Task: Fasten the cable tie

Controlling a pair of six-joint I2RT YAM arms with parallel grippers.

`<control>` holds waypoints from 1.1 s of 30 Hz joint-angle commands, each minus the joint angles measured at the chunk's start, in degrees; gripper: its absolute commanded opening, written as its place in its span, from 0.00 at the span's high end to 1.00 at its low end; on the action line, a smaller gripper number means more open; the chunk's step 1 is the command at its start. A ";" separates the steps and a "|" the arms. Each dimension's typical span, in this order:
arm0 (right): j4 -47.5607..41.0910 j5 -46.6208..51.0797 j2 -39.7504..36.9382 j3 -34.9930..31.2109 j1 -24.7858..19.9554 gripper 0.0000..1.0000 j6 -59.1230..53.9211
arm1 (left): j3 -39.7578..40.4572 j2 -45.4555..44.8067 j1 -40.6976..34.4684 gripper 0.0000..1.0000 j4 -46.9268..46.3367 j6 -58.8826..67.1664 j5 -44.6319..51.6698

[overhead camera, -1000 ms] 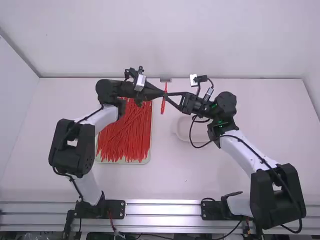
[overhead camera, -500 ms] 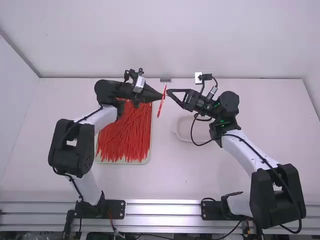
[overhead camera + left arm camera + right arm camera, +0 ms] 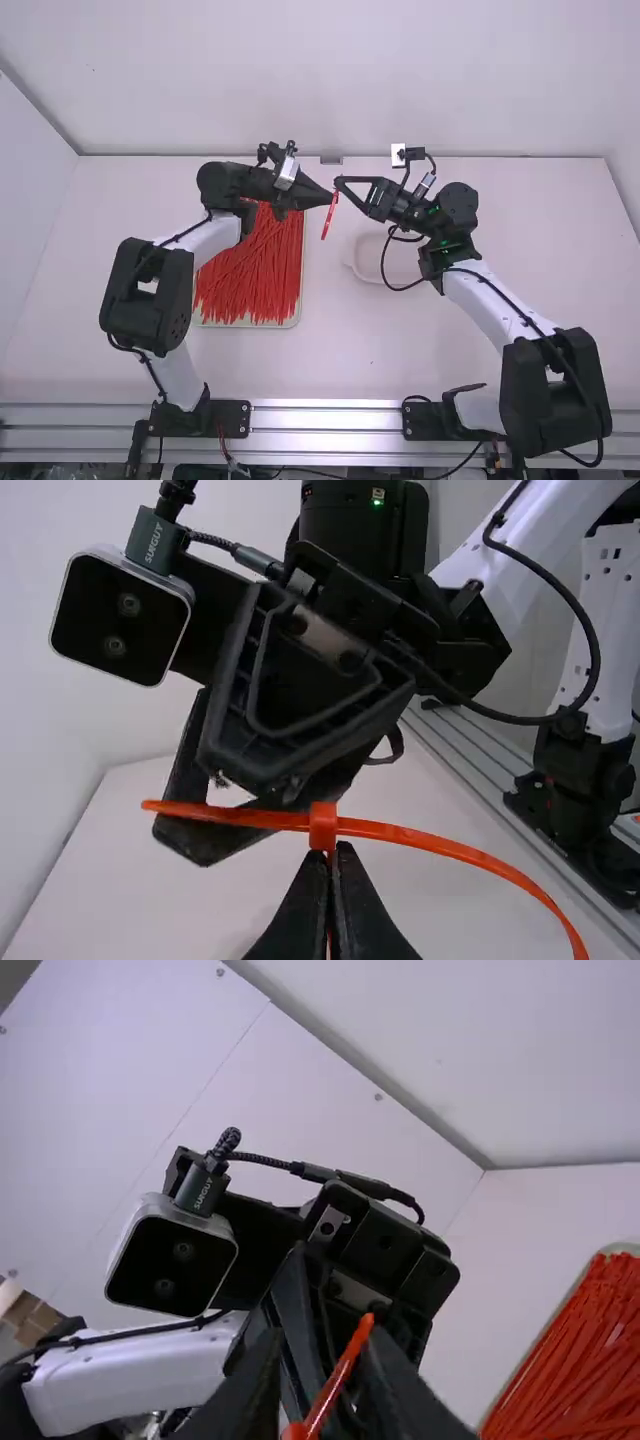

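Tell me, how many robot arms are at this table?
2. The left arm extends over the tray of red ties; the right arm comes in from the other side, toward it.

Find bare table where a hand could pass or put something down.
Bare table right of the right arm; a strip left of the tray; the front along the rail. Crowded: left gripper and right gripper meeting at the cable tie.

Left gripper: fingers pinched shut on cable tie | right gripper: just beside tie, fingers apart around its strap | both arms stretched toward tie
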 commanded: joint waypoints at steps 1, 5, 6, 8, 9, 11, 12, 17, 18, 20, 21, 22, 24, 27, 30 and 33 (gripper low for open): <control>0.55 0.07 0.13 2.08 0.11 0.89 -0.09 | -0.28 0.24 -0.22 0.98 0.42 -0.17 0.70; 0.52 -0.20 0.13 2.08 0.07 1.00 -0.28 | -0.28 0.24 -0.26 0.98 0.20 -0.17 0.70; 0.52 -0.37 0.13 2.08 0.13 1.00 -0.31 | -0.28 0.24 -0.26 0.98 -0.07 -0.17 0.72; 0.55 -0.37 0.13 2.08 -0.04 1.00 -0.50 | -0.31 0.24 -0.24 0.98 -0.17 -0.20 0.74; 0.52 -0.35 0.13 2.08 -0.07 1.00 -1.40 | -0.31 0.24 -0.26 0.98 -0.61 -0.20 0.74; 0.52 -0.37 0.13 2.08 -0.09 1.00 -1.36 | -0.31 0.24 -0.26 0.98 -1.49 -0.13 0.74; 0.55 -0.37 0.13 2.08 -0.09 1.00 -1.38 | -0.31 0.24 -0.24 0.99 -1.90 0.11 0.74; 1.18 -0.42 0.13 2.08 -0.33 1.00 -1.33 | -0.31 0.24 -0.15 0.99 -4.79 0.33 0.74; 1.84 -0.74 0.13 2.08 -0.68 1.00 -1.29 | -0.33 0.24 -0.17 0.98 -5.44 0.59 0.74; 2.12 -1.03 0.13 2.12 -1.44 1.00 -0.87 | -0.63 0.24 -0.20 0.98 -7.48 2.64 0.74; 2.10 -1.01 0.13 2.14 -1.62 1.00 -0.72 | -0.87 0.24 -0.22 0.99 -8.15 3.54 0.74; 2.08 -1.05 0.13 2.12 -2.01 1.00 -0.68 | -1.46 0.24 -0.20 0.98 -8.74 4.87 0.74; 2.10 -1.27 0.13 2.12 -2.40 1.00 -0.68 | -2.23 0.24 -0.22 0.98 -9.07 5.97 0.72; 2.73 -1.40 0.13 2.12 -3.58 1.00 0.20 | -3.96 0.24 -0.20 0.98 -8.98 6.97 0.72; 5.40 -1.84 0.13 2.12 -4.15 1.00 1.55 | -5.44 0.24 -0.17 0.98 -8.96 6.97 0.74; 7.39 -1.88 0.13 2.14 -4.22 1.00 1.75 | -6.45 0.24 -0.17 0.99 -9.05 8.07 0.74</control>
